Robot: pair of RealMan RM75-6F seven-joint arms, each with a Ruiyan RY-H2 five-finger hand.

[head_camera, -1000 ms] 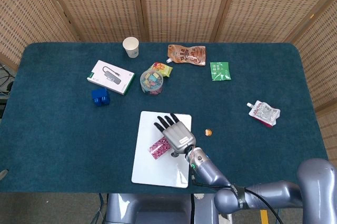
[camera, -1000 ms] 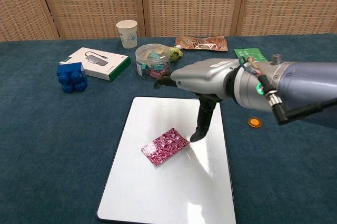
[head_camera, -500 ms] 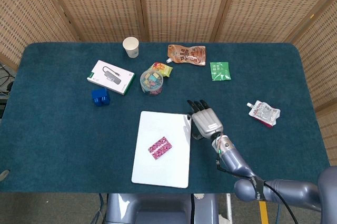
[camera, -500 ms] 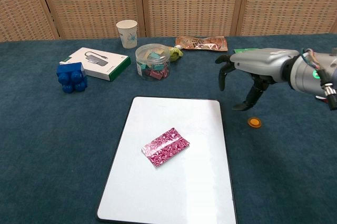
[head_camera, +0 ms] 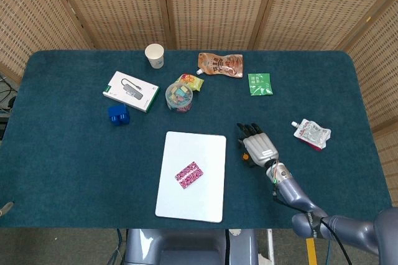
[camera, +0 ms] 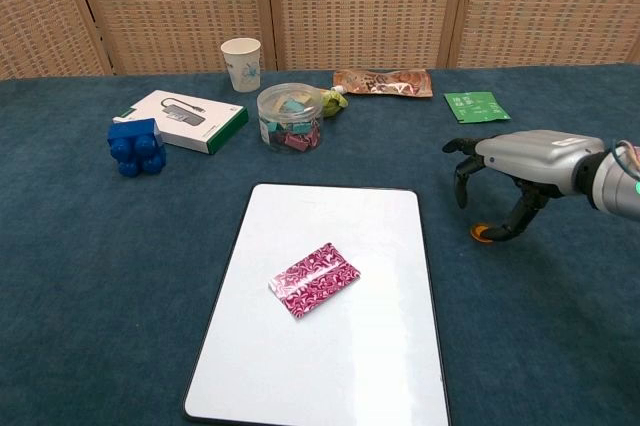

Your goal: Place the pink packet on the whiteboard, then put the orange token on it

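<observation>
The pink patterned packet (head_camera: pixel 189 174) (camera: pixel 314 278) lies flat near the middle of the whiteboard (head_camera: pixel 186 206) (camera: pixel 330 371). The orange token (camera: pixel 482 234) sits on the blue cloth just right of the board. My right hand (head_camera: pixel 258 147) (camera: pixel 525 158) hovers low over the token, palm down and fingers apart and curled downward. Its thumb tip is at the token's right edge, and nothing is held. In the head view the token shows at the hand's left edge. My left hand shows in neither view.
At the back of the table are a paper cup (head_camera: pixel 155 55), a white box (head_camera: pixel 130 91), a blue block (head_camera: pixel 118 114), a clear tub (head_camera: pixel 179 97), a brown pouch (head_camera: pixel 220 64) and a green packet (head_camera: pixel 260 83). A white pouch (head_camera: pixel 312 133) lies at the right.
My right hand left the packet lying on the whiteboard, swung right off the board and came down over the orange token. The packet has not moved.
</observation>
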